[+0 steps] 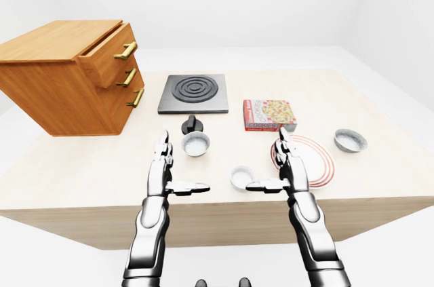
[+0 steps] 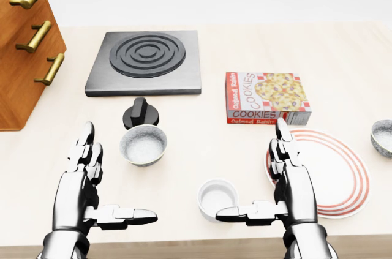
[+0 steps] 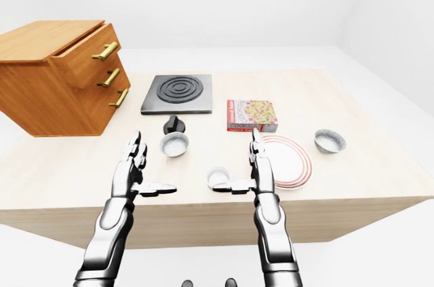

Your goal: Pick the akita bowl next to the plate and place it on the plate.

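A white plate with red rings (image 2: 334, 170) lies at the right of the head view. A grey-rimmed bowl (image 2: 383, 137) sits just right of it, cut by the frame edge, and shows whole in the left-eye view (image 1: 350, 140). A small white bowl (image 2: 218, 197) stands just left of the plate. A second grey bowl (image 2: 143, 144) sits further left. My right hand (image 2: 254, 172) is open, its fingers over the plate's left rim and its thumb beside the small white bowl. My left hand (image 2: 103, 176) hovers open to the left of the second grey bowl. Neither hand holds anything.
A cookie box (image 2: 266, 97) lies above the plate. A black stove plate (image 2: 146, 62) with a black knob (image 2: 140, 112) below it sits at the top centre. A wooden drawer cabinet (image 1: 68, 73) stands at the left. The table edge (image 1: 224, 202) runs close under both hands.
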`<state>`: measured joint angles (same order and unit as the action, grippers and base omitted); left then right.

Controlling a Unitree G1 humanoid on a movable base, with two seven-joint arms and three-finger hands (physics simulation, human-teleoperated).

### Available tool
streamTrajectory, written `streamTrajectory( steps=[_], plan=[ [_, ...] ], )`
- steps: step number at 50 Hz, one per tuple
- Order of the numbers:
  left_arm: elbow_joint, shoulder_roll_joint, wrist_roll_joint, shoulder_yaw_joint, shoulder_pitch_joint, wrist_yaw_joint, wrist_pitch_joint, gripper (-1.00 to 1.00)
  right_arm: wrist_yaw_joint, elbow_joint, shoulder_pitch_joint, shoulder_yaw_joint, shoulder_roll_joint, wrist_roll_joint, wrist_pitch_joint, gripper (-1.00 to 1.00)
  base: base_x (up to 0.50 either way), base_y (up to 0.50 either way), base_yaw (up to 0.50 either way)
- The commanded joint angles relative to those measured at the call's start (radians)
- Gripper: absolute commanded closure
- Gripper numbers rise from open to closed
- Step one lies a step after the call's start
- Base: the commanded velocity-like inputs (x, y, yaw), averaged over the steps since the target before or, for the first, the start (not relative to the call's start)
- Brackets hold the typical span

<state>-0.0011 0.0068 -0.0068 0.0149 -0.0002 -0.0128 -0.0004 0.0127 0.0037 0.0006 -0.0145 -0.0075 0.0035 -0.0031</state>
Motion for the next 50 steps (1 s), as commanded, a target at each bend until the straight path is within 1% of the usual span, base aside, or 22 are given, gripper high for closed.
streamTrajectory(
  steps=[1, 8, 9, 10, 14, 15, 18, 20, 22, 24, 26, 30, 32, 35, 37, 39, 41, 44, 45, 46, 48, 50],
  plan=[
    [0.000, 0.011, -0.010, 0.024, 0.001, -0.019, -0.005, -1.00, 0.022, 0.008, 0.005, -0.024, -0.012, 0.006, -0.012, -1.00, 0.00, 0.00, 0.00],
    [-0.014, 0.010, -0.009, 0.022, 0.005, -0.018, 0.002, -1.00, 0.037, -0.003, 0.012, -0.025, -0.010, 0.025, -0.012, -1.00, 0.00, 0.00, 0.00],
    [-0.012, 0.011, -0.008, 0.022, 0.005, -0.018, 0.000, -1.00, 0.038, -0.007, 0.013, -0.026, -0.010, 0.028, -0.006, -1.00, 0.00, 0.00, 0.00],
    [0.000, 0.011, -0.008, 0.023, 0.003, -0.019, -0.010, -1.00, 0.039, -0.018, 0.016, -0.024, -0.009, 0.031, 0.001, -1.00, 0.00, 0.00, 0.00],
    [-0.019, 0.010, -0.008, 0.020, 0.008, -0.018, 0.004, -1.00, 0.044, -0.032, 0.020, -0.025, -0.008, 0.045, 0.013, -1.00, 0.00, 0.00, 0.00],
    [-0.017, 0.010, -0.008, 0.020, 0.008, -0.018, 0.003, -1.00, 0.044, -0.021, 0.016, -0.027, -0.008, 0.046, 0.007, -1.00, 0.00, 0.00, 0.00],
    [-0.001, 0.011, -0.009, 0.022, 0.003, -0.020, -0.008, -1.00, 0.046, -0.027, 0.017, -0.027, -0.007, 0.055, 0.013, -1.00, 0.00, -0.05, 0.00],
    [-0.005, 0.011, -0.009, 0.022, 0.005, -0.020, -0.005, -1.00, 0.049, -0.033, 0.020, -0.027, -0.007, 0.061, 0.017, -1.00, 0.00, -0.17, 0.00],
    [-0.007, 0.011, -0.009, 0.022, 0.005, -0.020, -0.004, -1.00, 0.049, -0.028, 0.018, -0.028, -0.007, 0.063, 0.013, -1.00, -0.02, -0.27, 0.00],
    [-0.007, 0.011, -0.009, 0.022, 0.005, -0.020, -0.002, -1.00, 0.050, -0.035, 0.020, -0.027, -0.007, 0.067, 0.019, -1.00, -0.08, -0.36, 0.00],
    [0.001, 0.011, -0.011, 0.023, 0.003, -0.022, -0.008, -1.00, 0.049, -0.042, 0.021, -0.028, -0.006, 0.070, 0.024, -1.00, -0.08, -0.38, 0.00],
    [-0.016, 0.010, -0.010, 0.020, 0.009, -0.021, 0.004, -1.00, 0.049, -0.046, 0.021, -0.028, -0.007, 0.074, 0.028, -1.00, -0.08, -0.38, 0.00],
    [-0.016, 0.010, -0.009, 0.020, 0.009, -0.021, 0.003, -1.00, 0.047, -0.058, 0.024, -0.027, -0.006, 0.073, 0.036, -1.00, -0.09, -0.39, 0.00],
    [-0.006, 0.010, -0.009, 0.021, 0.007, -0.022, -0.004, -1.00, 0.048, -0.051, 0.022, -0.028, -0.006, 0.074, 0.032, -1.00, -0.08, -0.39, 0.00],
    [-0.015, 0.010, -0.009, 0.020, 0.010, -0.021, 0.003, -1.00, 0.048, -0.058, 0.024, -0.027, -0.006, 0.075, 0.037, -1.00, -0.09, -0.39, 0.00],
    [-0.025, 0.009, -0.008, 0.018, 0.013, -0.021, 0.009, -1.00, 0.049, -0.047, 0.021, -0.028, -0.007, 0.075, 0.029, -1.00, -0.09, -0.39, 0.00],
    [-0.025, 0.009, -0.008, 0.018, 0.013, -0.021, 0.009, -1.00, 0.048, -0.052, 0.023, -0.027, -0.007, 0.074, 0.032, -1.00, -0.09, -0.39, 0.00],
    [-0.011, 0.010, -0.008, 0.020, 0.009, -0.023, -0.001, -1.00, 0.048, -0.049, 0.021, -0.027, -0.007, 0.073, 0.031, -1.00, -0.09, -0.39, 0.00],
    [-0.006, 0.010, -0.008, 0.020, 0.008, -0.023, -0.006, -1.00, 0.049, -0.043, 0.020, -0.028, -0.008, 0.073, 0.026, -1.00, -0.09, -0.39, 0.00],
    [-0.007, 0.010, -0.007, 0.020, 0.008, -0.022, -0.005, -1.00, 0.049, -0.045, 0.020, -0.028, -0.008, 0.073, 0.028, -1.00, -0.09, -0.39, 0.00],
    [-0.016, 0.010, -0.008, 0.019, 0.011, -0.023, 0.001, -1.00, 0.050, -0.038, 0.021, -0.029, -0.008, 0.073, 0.020, -1.00, -0.08, -0.39, 0.00],
    [-0.010, 0.010, -0.007, 0.019, 0.010, -0.024, -0.004, -1.00, 0.050, -0.030, 0.018, -0.029, -0.008, 0.072, 0.014, -1.00, -0.08, -0.39, 0.00]
  ],
)
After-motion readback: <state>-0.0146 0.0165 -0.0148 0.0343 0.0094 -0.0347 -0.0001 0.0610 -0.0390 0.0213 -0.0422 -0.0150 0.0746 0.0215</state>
